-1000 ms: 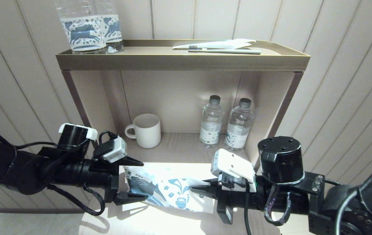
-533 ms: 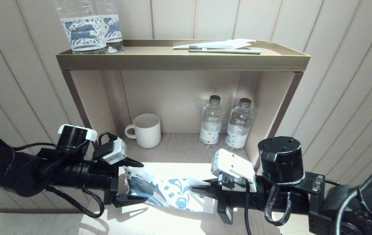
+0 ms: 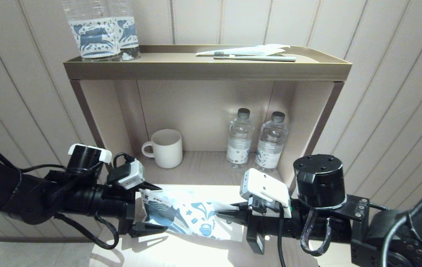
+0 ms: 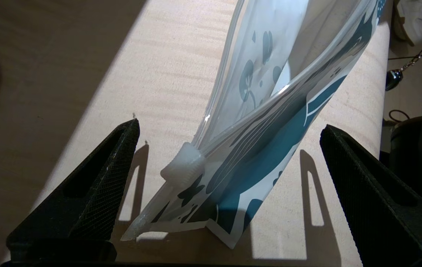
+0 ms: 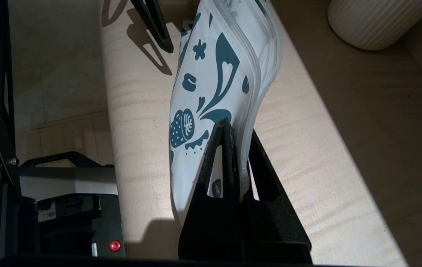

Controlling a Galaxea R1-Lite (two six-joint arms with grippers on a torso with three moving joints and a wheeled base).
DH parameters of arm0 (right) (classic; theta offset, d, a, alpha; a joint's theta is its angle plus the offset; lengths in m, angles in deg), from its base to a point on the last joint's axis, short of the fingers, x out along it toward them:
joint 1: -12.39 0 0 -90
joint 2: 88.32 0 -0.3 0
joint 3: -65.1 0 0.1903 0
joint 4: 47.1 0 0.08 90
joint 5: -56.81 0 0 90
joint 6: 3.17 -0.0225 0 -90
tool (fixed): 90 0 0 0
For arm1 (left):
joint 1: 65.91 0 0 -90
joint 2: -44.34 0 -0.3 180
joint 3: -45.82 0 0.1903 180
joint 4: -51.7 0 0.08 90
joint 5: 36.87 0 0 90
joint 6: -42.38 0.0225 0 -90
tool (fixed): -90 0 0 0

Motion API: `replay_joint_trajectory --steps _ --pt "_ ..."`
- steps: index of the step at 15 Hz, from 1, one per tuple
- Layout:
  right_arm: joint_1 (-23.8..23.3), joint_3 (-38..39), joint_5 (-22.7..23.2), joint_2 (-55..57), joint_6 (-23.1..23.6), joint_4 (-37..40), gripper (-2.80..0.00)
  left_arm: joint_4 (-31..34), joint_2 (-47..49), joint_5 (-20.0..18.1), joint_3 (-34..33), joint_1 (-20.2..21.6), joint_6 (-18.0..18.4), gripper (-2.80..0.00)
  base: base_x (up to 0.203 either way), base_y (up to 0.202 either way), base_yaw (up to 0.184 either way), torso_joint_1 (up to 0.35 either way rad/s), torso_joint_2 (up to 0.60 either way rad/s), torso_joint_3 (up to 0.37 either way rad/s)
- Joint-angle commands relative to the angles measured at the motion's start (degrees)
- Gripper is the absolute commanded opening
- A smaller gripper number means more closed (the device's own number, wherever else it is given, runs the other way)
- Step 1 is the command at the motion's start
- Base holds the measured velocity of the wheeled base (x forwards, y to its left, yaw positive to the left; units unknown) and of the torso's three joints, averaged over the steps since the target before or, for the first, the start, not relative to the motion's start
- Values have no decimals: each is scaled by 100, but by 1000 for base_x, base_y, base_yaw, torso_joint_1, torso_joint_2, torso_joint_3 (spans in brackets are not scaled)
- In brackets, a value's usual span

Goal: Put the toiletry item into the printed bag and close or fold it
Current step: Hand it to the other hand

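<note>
While the printed bag [image 3: 185, 217] hangs edge-up above the pale wooden shelf [image 3: 203, 168], its long axis runs left to right across the head view — the right gripper [image 3: 221, 216] pinches one end tight, and the left gripper [image 3: 154, 208] has its fingers spread wide on either side of the other end, not touching it. Only the left wrist view shows the white zip slider [image 4: 183, 167] at that end and the bag's mouth gaping beyond it. Behind stand a ribbed mug [image 3: 165, 148] and two water bottles [image 3: 257, 139], against the compartment's plain back panel.
</note>
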Motion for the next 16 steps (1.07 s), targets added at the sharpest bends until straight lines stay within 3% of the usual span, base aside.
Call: replay_joint_trajectory --steps 1,2,16 --pt "2 7 15 -6 16 -21 -280 -11 20 -30 0 6 22 -229 0 0 0 0 0 0" --pt "2 0 15 -6 16 -28 -280 -11 20 -37 9 -2 2 -280 0 0 0 0 0 0" --pt "-68 -14 -17 56 16 -28 -280 36 -182 75 75 3 -18 -280 0 0 0 0 0 0"
